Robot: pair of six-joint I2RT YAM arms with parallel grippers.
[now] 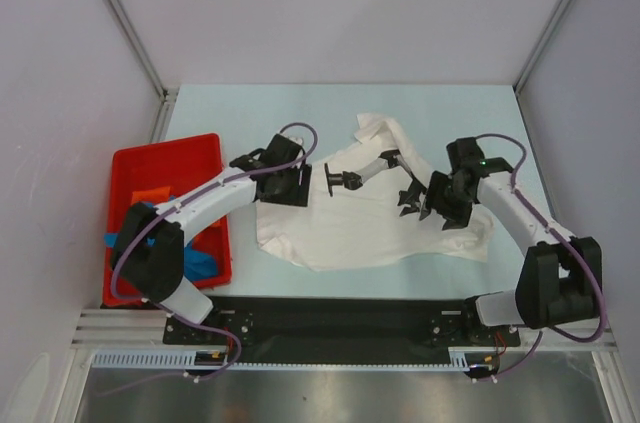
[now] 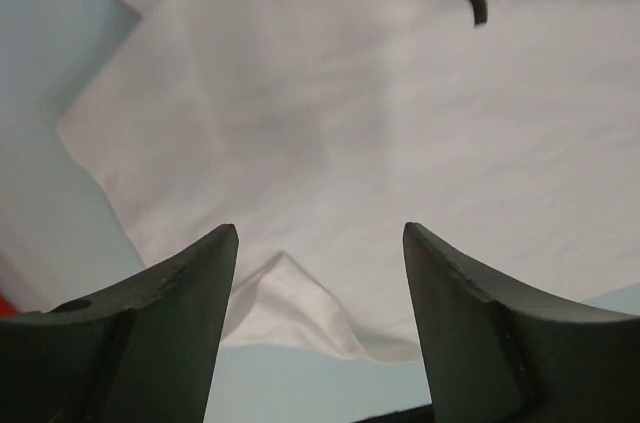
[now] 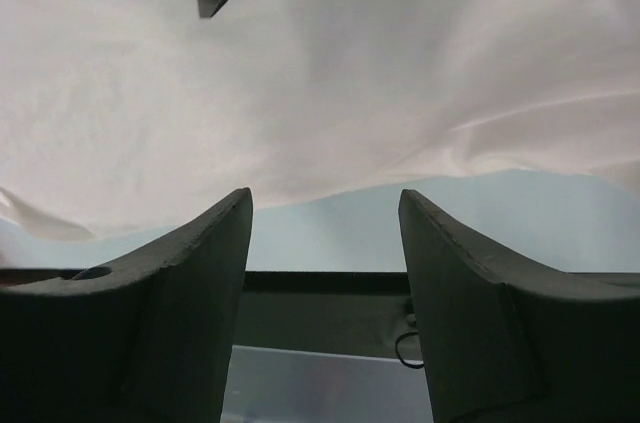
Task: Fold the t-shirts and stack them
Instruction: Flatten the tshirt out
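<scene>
A white t-shirt (image 1: 350, 223) lies spread and rumpled in the middle of the table, with a bunched part toward the back. My left gripper (image 1: 292, 201) hovers open over its left part, nothing between its fingers. In the left wrist view the gripper (image 2: 320, 233) frames a small raised fold at the white t-shirt's (image 2: 330, 123) edge. My right gripper (image 1: 413, 199) is open above the shirt's right half. The right wrist view shows the gripper (image 3: 325, 198) empty, with the white t-shirt (image 3: 330, 73) beyond it. Orange (image 1: 150, 193) and blue (image 1: 200, 265) t-shirts lie in the bin.
A red plastic bin (image 1: 190, 158) stands at the table's left side, under my left arm. The black base rail (image 1: 340, 318) runs along the near edge. Grey walls with metal posts close in the back and sides.
</scene>
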